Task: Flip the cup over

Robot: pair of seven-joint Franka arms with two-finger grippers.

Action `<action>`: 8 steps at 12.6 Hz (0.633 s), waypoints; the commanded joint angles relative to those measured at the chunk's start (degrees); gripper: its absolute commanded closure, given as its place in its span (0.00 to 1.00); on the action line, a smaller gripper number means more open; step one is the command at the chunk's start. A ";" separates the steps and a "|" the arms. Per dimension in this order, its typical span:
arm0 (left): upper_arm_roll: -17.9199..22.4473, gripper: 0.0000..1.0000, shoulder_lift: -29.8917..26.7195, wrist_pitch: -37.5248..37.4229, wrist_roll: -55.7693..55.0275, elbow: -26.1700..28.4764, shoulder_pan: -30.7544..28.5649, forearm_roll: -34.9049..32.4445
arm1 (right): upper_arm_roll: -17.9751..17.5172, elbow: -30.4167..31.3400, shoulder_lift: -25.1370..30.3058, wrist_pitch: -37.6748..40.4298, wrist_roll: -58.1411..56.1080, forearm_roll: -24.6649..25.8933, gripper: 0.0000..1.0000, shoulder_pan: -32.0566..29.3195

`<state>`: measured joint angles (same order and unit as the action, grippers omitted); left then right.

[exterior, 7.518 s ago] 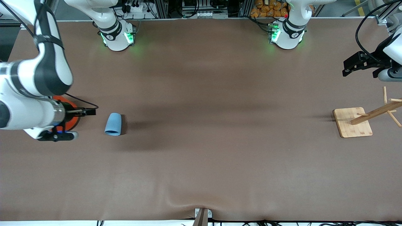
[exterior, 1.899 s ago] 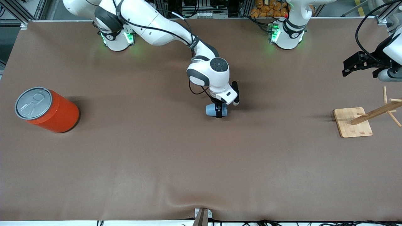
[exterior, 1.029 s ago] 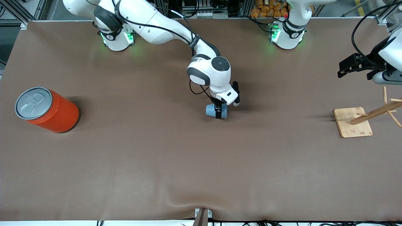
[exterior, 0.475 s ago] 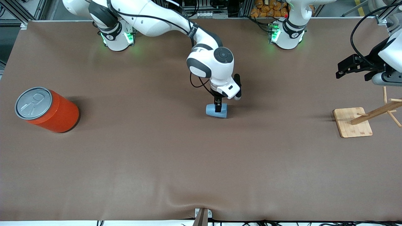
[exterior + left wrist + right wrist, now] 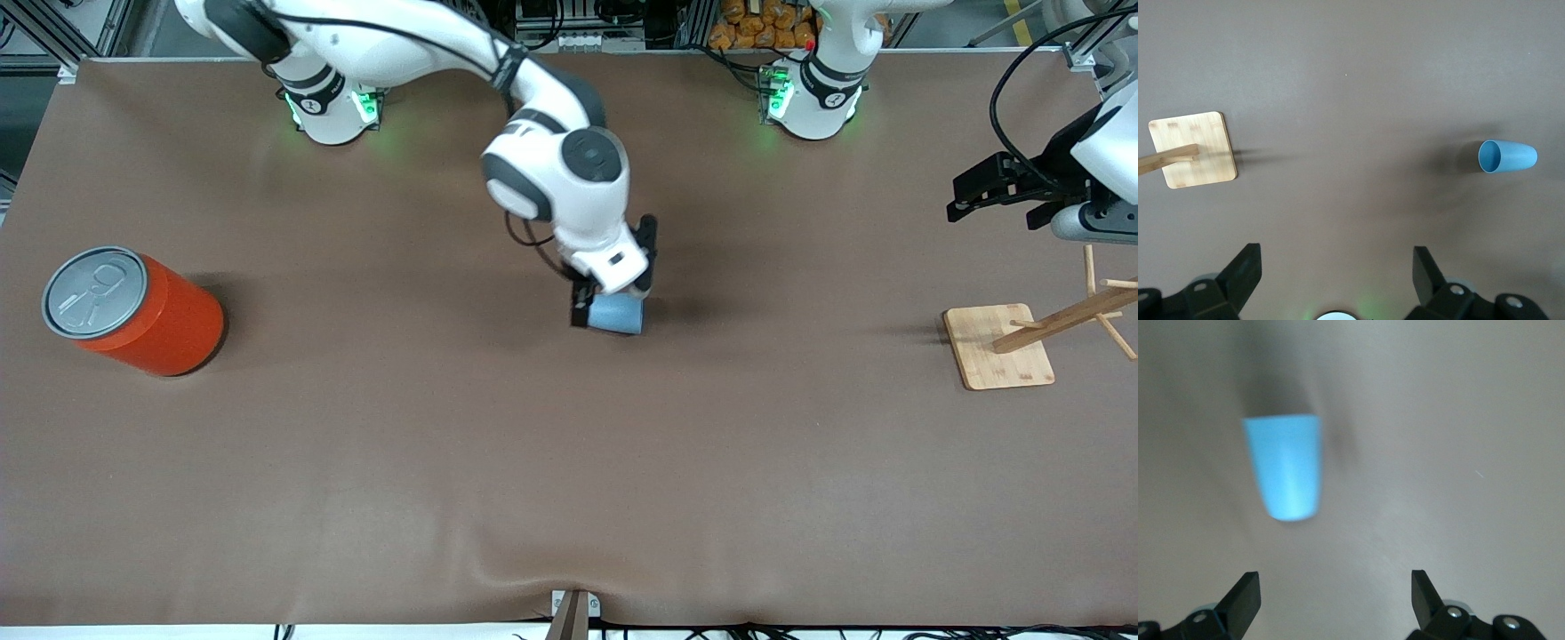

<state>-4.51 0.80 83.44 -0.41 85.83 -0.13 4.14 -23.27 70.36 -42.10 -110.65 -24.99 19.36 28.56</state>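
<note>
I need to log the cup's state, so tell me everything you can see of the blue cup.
The cup is a small light-blue tapered tumbler, matte, with no handle and a darker blue inside. It lies on its side on the brown table near the middle, mouth toward the left arm's end. Nothing grips it; the open right gripper is above it.

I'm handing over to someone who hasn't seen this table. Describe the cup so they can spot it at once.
On the brown table, look near the middle, between the big orange-red can at the right arm's end and the wooden rack at the left arm's end. Under the open right gripper lies the cup, on its side. It is small, light blue, tapered and handleless, far smaller than the can.
</note>
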 commanded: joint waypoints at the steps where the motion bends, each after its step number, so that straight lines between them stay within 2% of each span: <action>1: -0.06 0.00 -0.01 0.14 -0.38 -0.49 -0.39 1.91 | -2.57 -2.75 0.35 5.07 0.11 -1.08 0.00 -9.63; 5: 0.29 0.00 -0.01 0.14 -0.38 -0.49 -0.57 1.92 | -5.47 -5.14 0.53 6.77 -0.85 -1.52 0.00 -24.40; 7: 0.29 0.00 0.08 0.14 -0.38 -0.49 -0.57 1.92 | -3.89 -5.75 2.01 7.47 -0.68 -3.09 0.00 -27.41; 8: 0.29 0.00 0.00 0.14 -0.38 -0.40 -0.48 1.92 | 0.29 -5.84 3.76 7.99 -0.16 -3.97 0.00 -26.37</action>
<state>-4.12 0.80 83.45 -0.41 85.78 -0.30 5.08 -26.24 64.14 -41.65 -104.47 -26.23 17.54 1.52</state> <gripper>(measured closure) 0.000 0.000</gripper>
